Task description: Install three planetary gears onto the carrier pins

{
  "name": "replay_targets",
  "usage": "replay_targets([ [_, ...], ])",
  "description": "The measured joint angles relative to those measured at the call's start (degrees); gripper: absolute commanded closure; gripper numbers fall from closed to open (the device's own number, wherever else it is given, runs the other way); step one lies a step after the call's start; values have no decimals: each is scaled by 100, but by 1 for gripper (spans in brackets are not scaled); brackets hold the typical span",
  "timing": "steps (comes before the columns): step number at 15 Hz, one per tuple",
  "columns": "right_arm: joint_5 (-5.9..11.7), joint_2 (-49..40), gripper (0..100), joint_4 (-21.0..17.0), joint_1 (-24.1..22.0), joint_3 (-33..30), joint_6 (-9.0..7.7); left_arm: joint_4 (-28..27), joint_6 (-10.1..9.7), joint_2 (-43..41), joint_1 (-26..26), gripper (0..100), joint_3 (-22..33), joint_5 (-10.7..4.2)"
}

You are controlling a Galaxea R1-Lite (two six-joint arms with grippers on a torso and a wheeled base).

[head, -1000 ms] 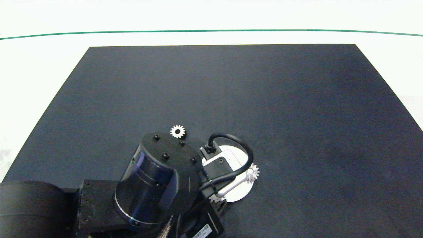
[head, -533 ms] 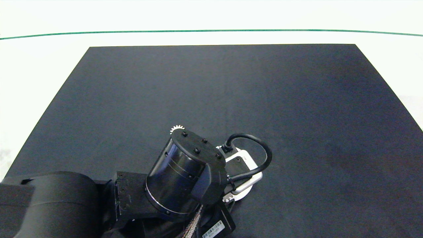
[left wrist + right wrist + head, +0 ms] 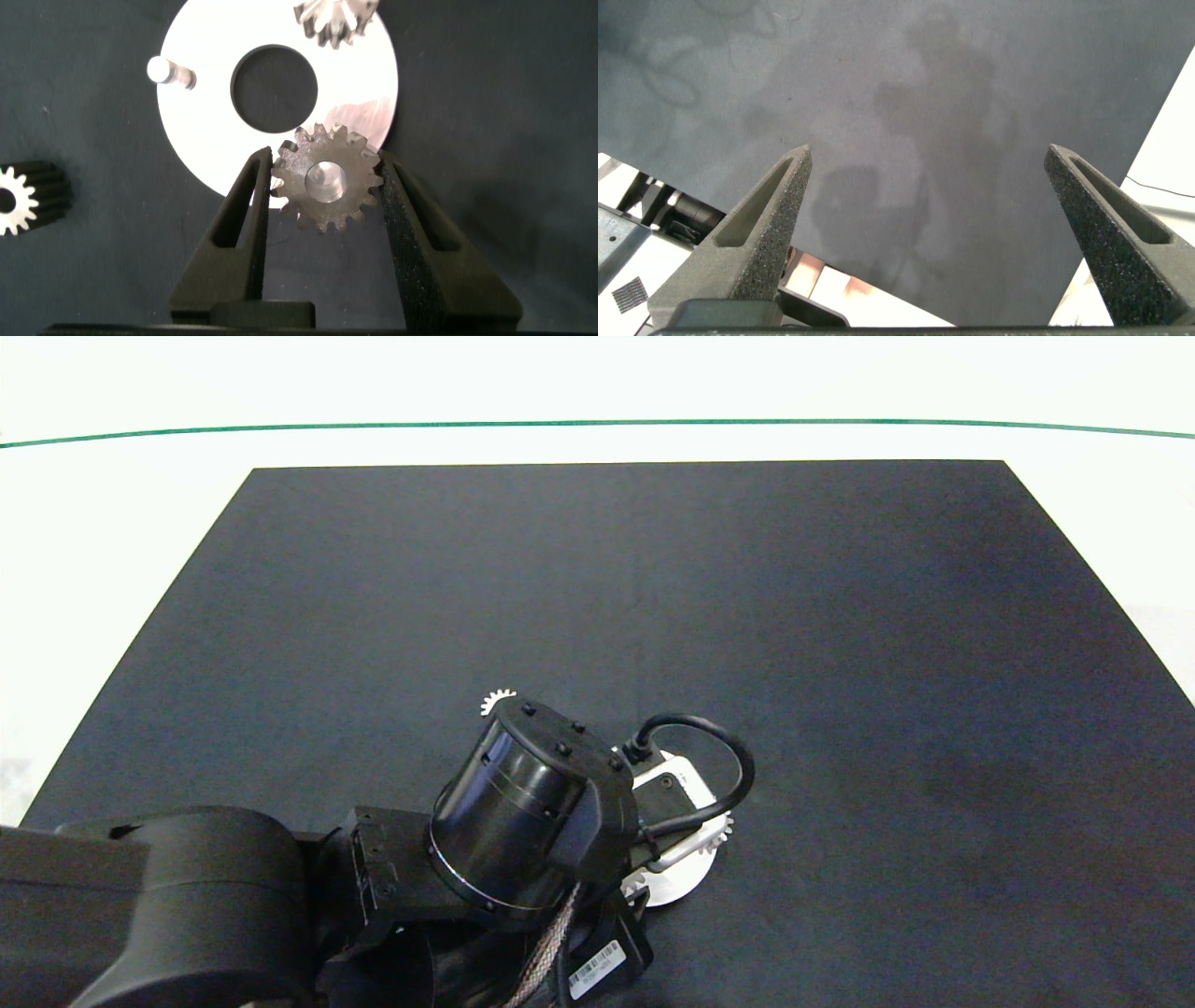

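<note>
The left end effector (image 3: 325, 182) hangs over the white disc (image 3: 196, 131), near the front edge of the desk (image 3: 840, 616), and its 2 fingers stand on either side of 1 planetary gear (image 3: 327, 177). The pads press on the teeth and hold the gear between them. This gear lies flat with a pale pin end showing inside its centre hole, so I judge it is already seated on its carrier pin and the fingers still grip it. A 2nd gear (image 3: 336, 19) sits at the far rim of the disc, probably on its own pin (the pin itself is hidden). The 3rd pin (image 3: 171, 72) stands bare. The 3rd gear (image 3: 23, 198) lies on the dark mat beside the disc, apart from it, waiting for its turn. The right end effector (image 3: 924, 243) is spread wide and empty above bare mat, out of the head view.
</note>
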State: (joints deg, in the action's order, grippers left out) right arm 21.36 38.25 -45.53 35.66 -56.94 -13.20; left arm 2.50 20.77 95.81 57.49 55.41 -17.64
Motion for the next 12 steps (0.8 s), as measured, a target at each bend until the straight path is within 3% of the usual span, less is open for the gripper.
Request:
replay_targets([
  [12, -2, -30, 0, -2, 1, 0, -2, 30, 1, 17, -28, 99, -177, 1],
])
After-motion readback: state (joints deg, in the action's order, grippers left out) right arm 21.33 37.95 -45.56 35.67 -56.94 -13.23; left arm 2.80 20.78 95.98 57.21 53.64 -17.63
